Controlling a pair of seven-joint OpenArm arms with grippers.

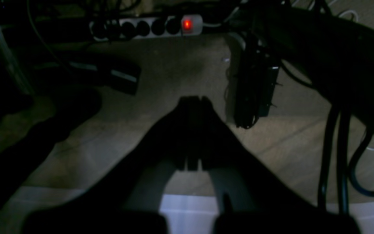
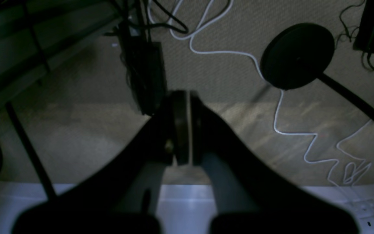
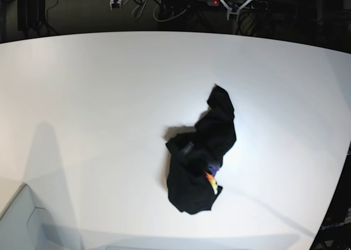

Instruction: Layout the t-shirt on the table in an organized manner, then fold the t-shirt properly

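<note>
The t-shirt [image 3: 202, 157] lies crumpled on the table [image 3: 98, 96]. Both grippers, left [image 1: 193, 100] and right [image 2: 182, 94], have fingers pressed together, holding nothing. Better to open them first, then pull the shirt's edges apart.

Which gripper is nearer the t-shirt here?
Left, likely: the t-shirt lies right of centre in the base view, the left arm's side. Both the left gripper and right gripper point at the floor, shirt out of their views.

My wide, smooth white table [image 3: 98, 96] with its curved edge carries one thing: a crumpled black fabric t-shirt [image 3: 203, 157], lying toward four o'clock of centre. Its orange, yellow and purple print patch [image 3: 211, 179] shows at the heap's five o'clock side.
</note>
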